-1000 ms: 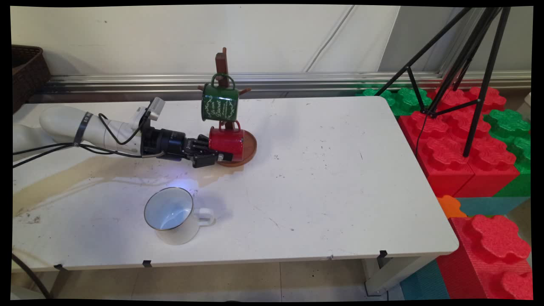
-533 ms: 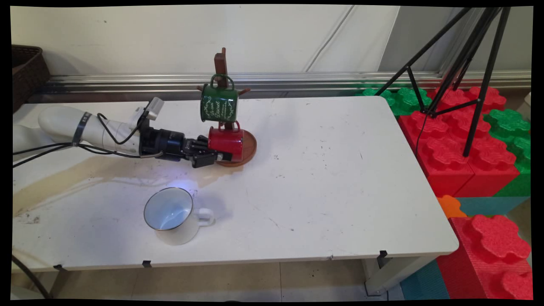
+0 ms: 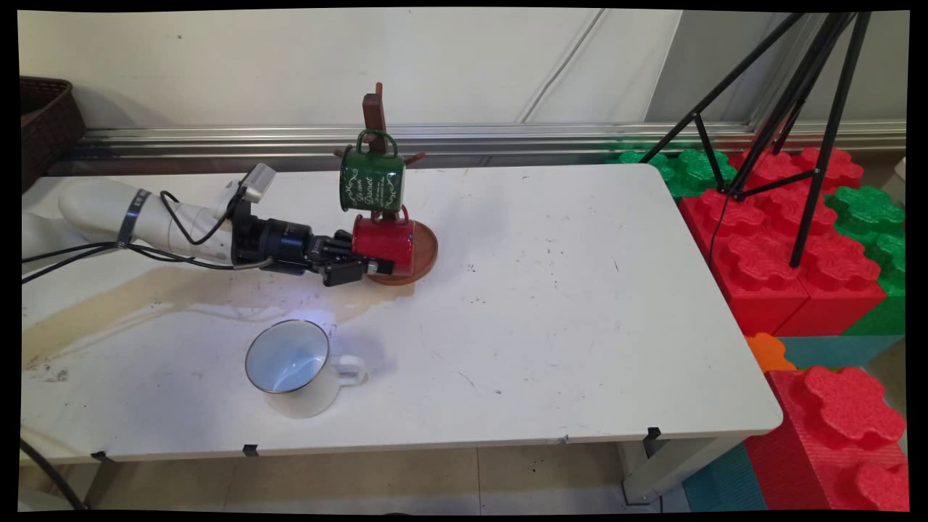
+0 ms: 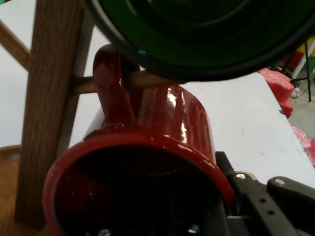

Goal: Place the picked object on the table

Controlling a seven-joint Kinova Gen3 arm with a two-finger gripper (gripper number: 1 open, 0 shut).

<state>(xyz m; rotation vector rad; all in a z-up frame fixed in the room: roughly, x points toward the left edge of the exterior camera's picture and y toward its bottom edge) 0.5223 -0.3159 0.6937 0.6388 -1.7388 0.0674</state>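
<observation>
- gripper [image 3: 366,259] reaches in level from the left, clamped on the rim of the red mug [image 3: 386,239]; hand view shows one finger [image 4: 256,201] outside the wall, the other side is hidden inside the mug mouth
- red mug [image 4: 147,162] lies on its side, mouth toward the gripper, handle looped over a low peg [image 4: 142,79] of the wooden mug tree [image 3: 375,116]
- green mug [image 3: 371,180] with white lettering hangs by its handle from a higher peg, directly above the red one; hand view shows its dark rim [image 4: 206,44] just over the red mug
- mug tree stands on a round brown base [image 3: 424,254], near the middle of the table
- white enamel mug [image 3: 293,366] with a dark rim sits near the front edge, standing upright, handle to the right, well apart from the gripper
- white table [image 3: 551,304]: scuffed, dark specks, a wide yellowish stain [image 3: 109,304] running from the left edge toward the base; black clips along the front edge
- room: pale wall, metal rail [image 3: 507,138] along the table's far side, dark wicker basket [image 3: 43,123] at upper left
- right of the table: stacked red and green foam blocks [image 3: 797,239], black tripod [image 3: 797,109] standing over them
- tiled floor shows below the table
</observation>
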